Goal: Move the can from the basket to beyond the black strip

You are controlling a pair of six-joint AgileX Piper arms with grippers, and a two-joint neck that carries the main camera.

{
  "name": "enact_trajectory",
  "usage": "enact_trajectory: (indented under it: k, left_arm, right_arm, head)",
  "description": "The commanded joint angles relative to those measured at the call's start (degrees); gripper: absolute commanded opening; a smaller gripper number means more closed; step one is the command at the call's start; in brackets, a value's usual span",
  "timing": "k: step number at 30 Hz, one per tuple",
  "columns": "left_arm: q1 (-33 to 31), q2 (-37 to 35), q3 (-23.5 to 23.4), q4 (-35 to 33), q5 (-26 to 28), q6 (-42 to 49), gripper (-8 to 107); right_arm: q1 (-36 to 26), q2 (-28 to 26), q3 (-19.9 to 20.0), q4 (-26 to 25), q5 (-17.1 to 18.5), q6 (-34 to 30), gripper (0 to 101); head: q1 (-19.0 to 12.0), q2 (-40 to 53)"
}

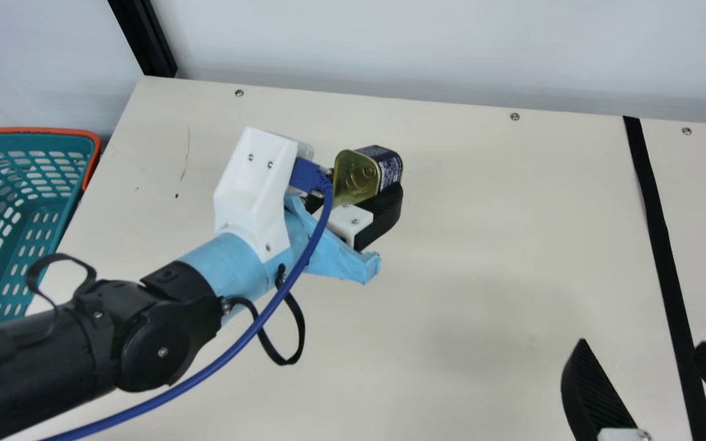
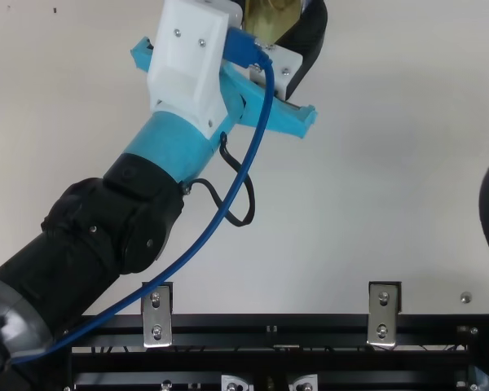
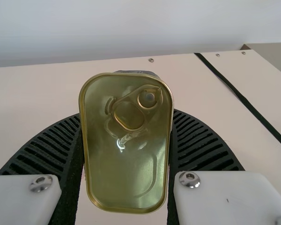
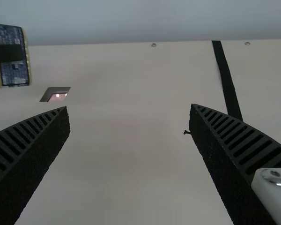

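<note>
The basket (image 1: 34, 130) cut off for me at the main view's left, the can (image 1: 356, 174) partly covered there by my left gripper (image 1: 366, 182), its print too small for me, my right gripper (image 1: 642, 342) and the strip (image 1: 659, 226) cropped at the near right.

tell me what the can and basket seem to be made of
The can looks like metal, gold-toned and glossy on its flat face, which throws back a glint. The basket is probably moulded plastic, teal and fairly smooth, judging by its evenly slotted walls.
</note>
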Motion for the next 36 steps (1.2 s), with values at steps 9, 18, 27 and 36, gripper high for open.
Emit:
enact_trajectory:
  k: [9, 18, 27, 36]
  left_arm:
    - [-2.4, -6.5, 2.2, 9.2, 3.9, -8.6, 10]
    - [-3.2, -16.4, 6.9, 18.4, 10.0, -16.6, 10]
    - [-3.2, -17.4, 7.5, 19.2, 10.6, -17.1, 10]
    - [-3.2, -17.4, 7.5, 19.2, 10.5, -17.1, 10]
  right_arm:
    - [7.0, 6.0, -2.4, 0.5, -6.4, 2.2, 101]
    - [7.5, 6.2, -2.5, 0.6, -7.1, 2.2, 101]
    - [8.4, 6.6, -2.6, 1.2, -7.5, 1.7, 101]
    - [15.3, 10.6, -5.6, 5.7, -10.2, -0.1, 101]
  head:
    - [-0.1, -0.5]
    - [-0.1, -0.5]
    - [-0.1, -0.5]
    - [-0.1, -0.5]
